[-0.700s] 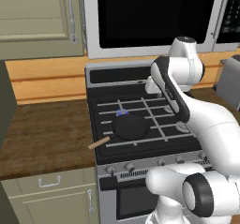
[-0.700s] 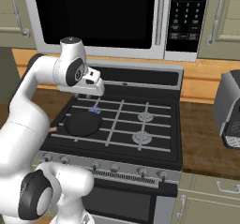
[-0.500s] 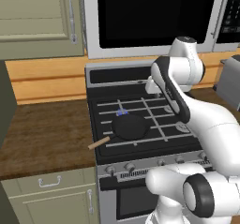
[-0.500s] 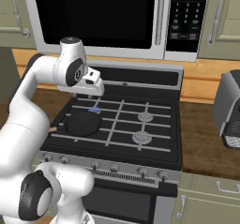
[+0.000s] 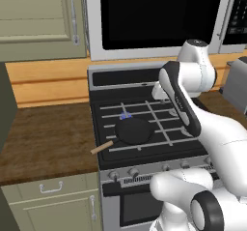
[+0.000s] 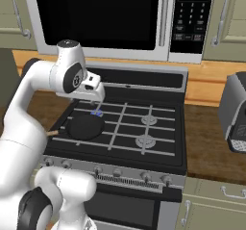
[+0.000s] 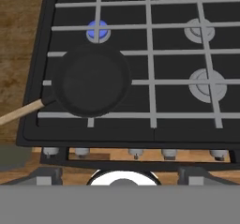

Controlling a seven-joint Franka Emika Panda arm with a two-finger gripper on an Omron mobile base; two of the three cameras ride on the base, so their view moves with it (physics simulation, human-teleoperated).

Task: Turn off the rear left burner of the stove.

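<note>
The rear left burner (image 7: pixel 98 31) shows a small blue flame at the back of the stove (image 7: pixel 173 101), just behind a black frying pan (image 7: pixel 91 81) with a wooden handle. The flame (image 5: pixel 126 115) (image 6: pixel 96 112) also shows in both base views, beside the pan (image 5: pixel 133 130) (image 6: pixel 85 126). My gripper (image 7: pixel 120 174) hangs high over the cooktop and looks straight down, its fingertips (image 7: pixel 47 174) set wide apart, open and holding nothing. The white hand (image 6: pixel 92 87) floats above the stove's front edge. A row of silver knobs (image 7: pixel 135 153) runs along the stove's front edge, below the hand.
Two flameless burners with grey caps (image 7: pixel 199 29) (image 7: pixel 207 85) lie on the right half. A large microwave (image 6: pixel 101 17) hangs above the stove. Wooden counters (image 5: pixel 43 138) flank it, with a coffee machine on the right one.
</note>
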